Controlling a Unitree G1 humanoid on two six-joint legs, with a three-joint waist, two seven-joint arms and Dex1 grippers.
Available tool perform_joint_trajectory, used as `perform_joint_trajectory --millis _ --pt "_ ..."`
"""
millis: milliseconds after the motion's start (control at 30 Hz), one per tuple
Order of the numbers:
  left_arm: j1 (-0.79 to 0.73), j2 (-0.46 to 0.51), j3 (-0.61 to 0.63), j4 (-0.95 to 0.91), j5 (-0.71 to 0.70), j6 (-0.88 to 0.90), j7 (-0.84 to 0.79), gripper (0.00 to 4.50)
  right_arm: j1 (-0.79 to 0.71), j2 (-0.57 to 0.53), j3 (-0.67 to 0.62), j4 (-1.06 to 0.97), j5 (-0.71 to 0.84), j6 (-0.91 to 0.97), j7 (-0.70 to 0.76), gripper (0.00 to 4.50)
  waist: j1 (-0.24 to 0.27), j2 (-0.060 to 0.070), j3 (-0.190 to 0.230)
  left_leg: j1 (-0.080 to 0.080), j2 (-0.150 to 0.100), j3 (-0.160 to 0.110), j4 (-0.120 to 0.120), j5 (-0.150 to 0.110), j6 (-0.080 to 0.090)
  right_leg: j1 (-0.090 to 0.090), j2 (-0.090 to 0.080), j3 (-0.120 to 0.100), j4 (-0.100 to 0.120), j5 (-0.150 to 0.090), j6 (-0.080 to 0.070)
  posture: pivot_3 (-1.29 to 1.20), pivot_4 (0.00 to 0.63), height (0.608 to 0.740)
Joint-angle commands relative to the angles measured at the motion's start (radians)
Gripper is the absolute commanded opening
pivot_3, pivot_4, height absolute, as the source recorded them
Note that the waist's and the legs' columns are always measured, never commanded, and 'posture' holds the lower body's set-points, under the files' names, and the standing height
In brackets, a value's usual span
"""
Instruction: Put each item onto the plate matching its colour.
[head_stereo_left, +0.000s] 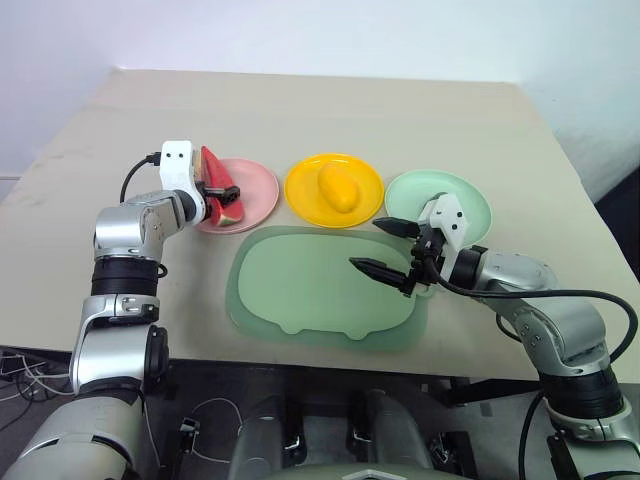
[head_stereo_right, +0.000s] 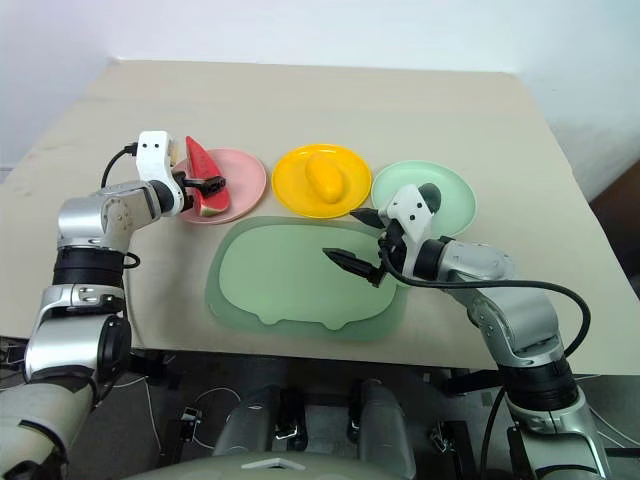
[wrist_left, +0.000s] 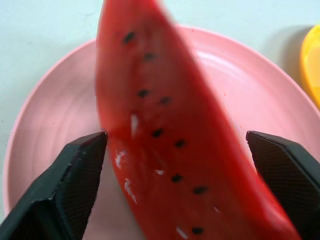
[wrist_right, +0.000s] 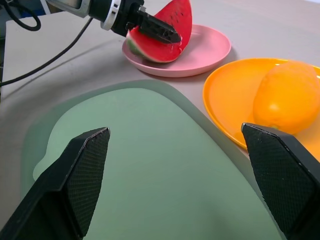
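Left hand (head_stereo_left: 222, 190) fingers are standing apart around the watermelon wedge (head_stereo_left: 214, 186) on the pink plate (head_stereo_left: 256, 192), so I'm worrying a finger drags it off while retreating.

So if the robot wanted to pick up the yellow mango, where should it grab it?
Probably across the mango's narrow middle, coming from above. It lies flat and alone in the yellow plate, its rounded sides clear for fingers.
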Motion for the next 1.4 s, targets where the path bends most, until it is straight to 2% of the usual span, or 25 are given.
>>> perform_joint_trajectory --millis 33,367,433,533,700,867,1033,1400 --pt "0.010 0.020 -0.006 -0.089 0.020 -0.045 -0.026 4.49 0.011 -0.008 -0.018 -0.023 -0.010 -0.043 0.010 4.50 -0.001 0.000 0.000 0.000 0.000 0.000 0.000 0.000 0.000 0.000 0.000 0.000 0.000 0.000 0.000 0.00 0.150 0.696" --pt "0.129 0.106 0.056 -0.390 -0.034 -0.022 -0.130 4.49 0.044 -0.010 -0.028 -0.019 -0.007 -0.070 0.024 4.50 -0.003 0.000 0.000 0.000 0.000 0.000 0.000 0.000 0.000 0.000 0.000 0.000 0.001 0.000 0.000 0.00 0.150 0.696" --pt "0.189 0.118 0.085 -0.486 -0.084 -0.054 -0.194 4.49 0.047 -0.010 -0.035 -0.015 -0.004 -0.072 0.024 4.50 -0.003 0.000 0.000 0.000 0.000 0.000 0.000 0.000 0.000 0.000 0.000 0.000 0.000 0.000 0.000 0.00 0.150 0.696" --pt "0.271 0.088 0.178 -0.605 -0.202 -0.114 -0.270 4.49 0.057 -0.008 -0.046 -0.022 0.003 -0.080 0.025 4.50 0.000 0.000 0.000 0.000 0.000 0.000 0.000 0.000 0.000 0.000 0.000 0.000 0.000 0.000 0.000 0.00 0.150 0.696" --pt "0.507 0.104 0.269 -0.755 -0.340 -0.193 -0.447 4.49 0.071 0.040 -0.098 -0.037 0.053 -0.074 -0.024 4.50 -0.005 0.001 -0.001 0.001 0.000 0.000 0.000 0.000 0.000 0.001 0.000 0.000 0.000 0.000 0.000 0.00 0.150 0.696" --pt "0.665 0.113 0.283 -0.765 -0.332 -0.321 -0.539 4.49 0.096 0.045 -0.119 -0.064 0.061 -0.076 -0.050 4.50 0.002 0.001 0.000 0.001 0.000 0.000 0.000 0.000 0.000 0.001 0.000 0.000 0.000 0.000 0.000 0.00 0.150 0.696" --pt "0.740 0.103 0.259 -0.718 -0.304 -0.464 -0.618 4.49 0.119 0.044 -0.147 -0.082 0.082 -0.063 -0.080 4.50 0.002 0.001 0.000 0.001 0.000 0.000 0.000 -0.001 0.000 0.001 -0.001 0.000 -0.002 -0.003 -0.003 0.00 0.150 0.696" --pt "0.744 0.109 0.242 -0.584 -0.246 -0.647 -0.674 4.49 0.179 0.028 -0.160 -0.066 0.065 -0.098 -0.068 4.50 -0.001 0.001 0.000 0.000 0.000 0.000 -0.001 -0.001 0.001 0.000 0.000 0.000 -0.003 -0.003 -0.003 0.00 0.150 0.696"
